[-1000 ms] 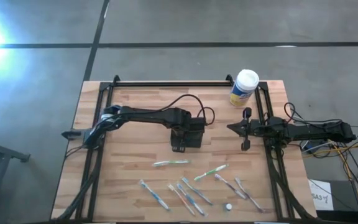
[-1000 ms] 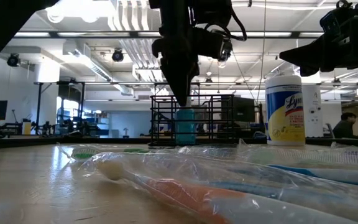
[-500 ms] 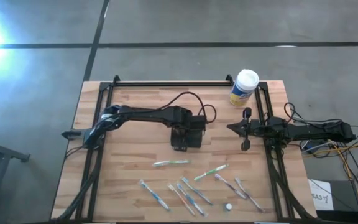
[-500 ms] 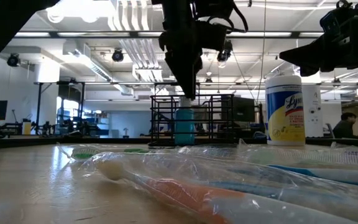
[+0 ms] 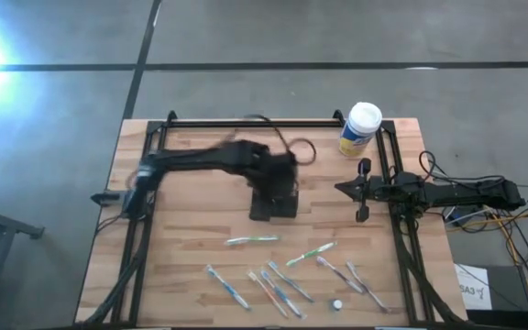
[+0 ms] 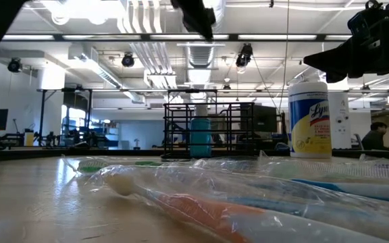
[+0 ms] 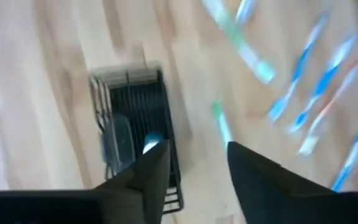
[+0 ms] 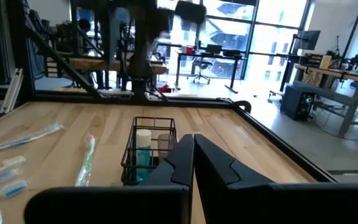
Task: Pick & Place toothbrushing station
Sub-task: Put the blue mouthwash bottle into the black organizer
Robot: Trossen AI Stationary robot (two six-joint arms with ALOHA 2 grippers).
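Note:
The toothbrushing station (image 5: 273,203), a small black wire caddy, stands with its bottom on the wooden table near the middle. It also shows in the low view (image 6: 208,128) and the right wrist view (image 8: 148,155). A small blue bottle with a white cap (image 8: 143,146) stands inside it. My left gripper (image 7: 197,163) hangs open, high above the caddy (image 7: 132,137), with nothing between its fingers. In the low view only its tip (image 6: 200,19) shows, at the top edge. My right gripper (image 8: 193,155) is shut and level at the table's right side, pointing toward the caddy.
Several wrapped toothbrushes (image 5: 282,275) lie scattered on the near half of the table, and one (image 5: 250,240) lies just in front of the caddy. A tall white-capped canister with a yellow label (image 5: 360,128) stands at the far right corner. A black rail frame (image 5: 246,122) edges the table.
My left gripper has risen from the top of the caddy, where its fingertips stood at the blue bottle, to high above it. It has also drifted a little toward the far edge. The caddy and the bottle have stayed in place.

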